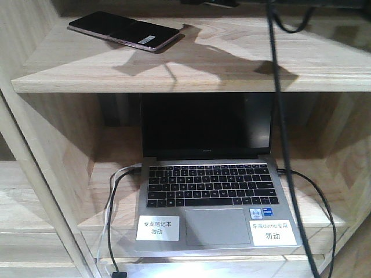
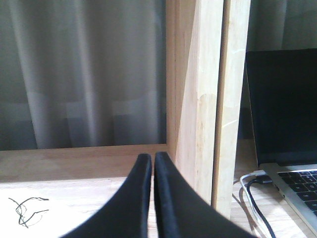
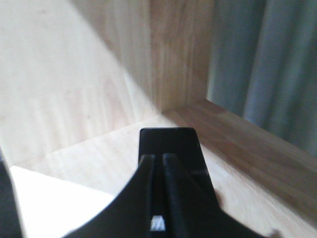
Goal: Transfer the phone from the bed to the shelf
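One phone [image 1: 124, 30] lay at the upper left of the front view, on one upper shelf [image 1: 232, 63]. One open laptop [image 1: 208, 185] filled the centre, carrying two white labels, the first [image 1: 157, 227] at lower left and the second [image 1: 273, 231] at lower right. Two grippers appeared, left [image 2: 152, 159] and right [image 3: 158, 161], one per wrist view.

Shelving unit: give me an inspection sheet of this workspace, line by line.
Surface: pale wooden shelf, grain visible, sunlit patches.
Job's things: phone lies flat on the upper shelf, left of centre; bed not in view.
Clutter: open grey laptop on the lower shelf, screen dark, two white labels on its palm rest.
Grippers: left gripper shut, empty; right gripper shut, a black object just beyond its tips, contact unclear.
Cables: black cable hangs down in front of the shelves; black and white cables at laptop's left side.
Surroundings: grey curtain behind the unit.
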Tool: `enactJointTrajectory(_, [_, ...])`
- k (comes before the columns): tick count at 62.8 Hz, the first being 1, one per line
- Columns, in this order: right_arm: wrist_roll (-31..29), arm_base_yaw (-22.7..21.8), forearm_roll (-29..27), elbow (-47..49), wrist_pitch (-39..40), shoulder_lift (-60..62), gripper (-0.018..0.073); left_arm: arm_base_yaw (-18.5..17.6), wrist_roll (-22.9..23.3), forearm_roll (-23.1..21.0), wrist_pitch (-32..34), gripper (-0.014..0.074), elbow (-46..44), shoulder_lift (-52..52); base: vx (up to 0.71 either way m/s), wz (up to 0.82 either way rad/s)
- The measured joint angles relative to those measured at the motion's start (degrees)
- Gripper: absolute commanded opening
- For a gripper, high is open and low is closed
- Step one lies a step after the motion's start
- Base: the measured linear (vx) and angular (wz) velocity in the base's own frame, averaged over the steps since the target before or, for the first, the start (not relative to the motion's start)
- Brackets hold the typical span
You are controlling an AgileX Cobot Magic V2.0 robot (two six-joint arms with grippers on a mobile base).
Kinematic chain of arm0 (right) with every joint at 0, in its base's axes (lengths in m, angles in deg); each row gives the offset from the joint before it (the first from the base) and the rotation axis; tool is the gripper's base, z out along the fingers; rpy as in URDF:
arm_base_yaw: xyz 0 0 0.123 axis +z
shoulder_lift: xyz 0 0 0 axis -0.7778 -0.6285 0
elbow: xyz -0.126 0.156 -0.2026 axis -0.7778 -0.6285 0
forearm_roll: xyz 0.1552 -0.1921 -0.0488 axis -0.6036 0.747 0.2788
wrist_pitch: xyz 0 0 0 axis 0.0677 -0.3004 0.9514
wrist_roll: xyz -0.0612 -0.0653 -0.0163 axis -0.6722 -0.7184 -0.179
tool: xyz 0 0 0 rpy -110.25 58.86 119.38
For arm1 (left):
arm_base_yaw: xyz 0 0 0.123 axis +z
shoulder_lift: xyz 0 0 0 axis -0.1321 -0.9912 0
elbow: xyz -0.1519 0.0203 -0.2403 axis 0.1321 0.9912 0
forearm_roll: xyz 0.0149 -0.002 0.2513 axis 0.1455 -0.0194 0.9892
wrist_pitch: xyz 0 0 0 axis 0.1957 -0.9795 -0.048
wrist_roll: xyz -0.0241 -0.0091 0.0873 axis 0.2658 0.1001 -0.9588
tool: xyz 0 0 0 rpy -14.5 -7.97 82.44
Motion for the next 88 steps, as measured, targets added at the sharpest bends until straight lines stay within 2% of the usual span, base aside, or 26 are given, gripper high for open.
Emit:
enactJointTrajectory(10, [0.62, 0.0, 0.94, -8.96, 6.07, 7.0, -0.0005, 0.0, 0.0, 0.0, 0.0, 0.0001, 0.0, 0.0, 0.0, 0.0])
enactJointTrajectory(19, [-1.65, 0.0, 0.94, -18.93, 12.36, 15.13, -0.0005, 0.0, 0.0, 0.0, 0.0, 0.0001, 0.0, 0.0, 0.0, 0.0])
enactJointTrajectory(28, [-2.5, 0.0, 0.94, -27.07, 15.35, 23.44, -0.0005, 0.0, 0.0, 0.0, 0.0, 0.0001, 0.0, 0.0, 0.0, 0.0])
enactJointTrajectory(62, [-2.7, 0.0, 0.58, -58.7, 20.96, 55.78, -0.0005, 0.0, 0.0, 0.0, 0.0, 0.0001, 0.0, 0.0, 0.0, 0.0])
enactJointTrajectory(75, [-2.7, 0.0, 0.47, -67.9, 21.19, 66.51, -0.0005, 0.0, 0.0, 0.0, 0.0, 0.0001, 0.0, 0.0, 0.0, 0.0])
enactJointTrajectory(88, [-2.7, 0.0, 0.47, -73.04, 21.24, 72.94, -0.0005, 0.0, 0.0, 0.0, 0.0, 0.0001, 0.0, 0.0, 0.0, 0.0])
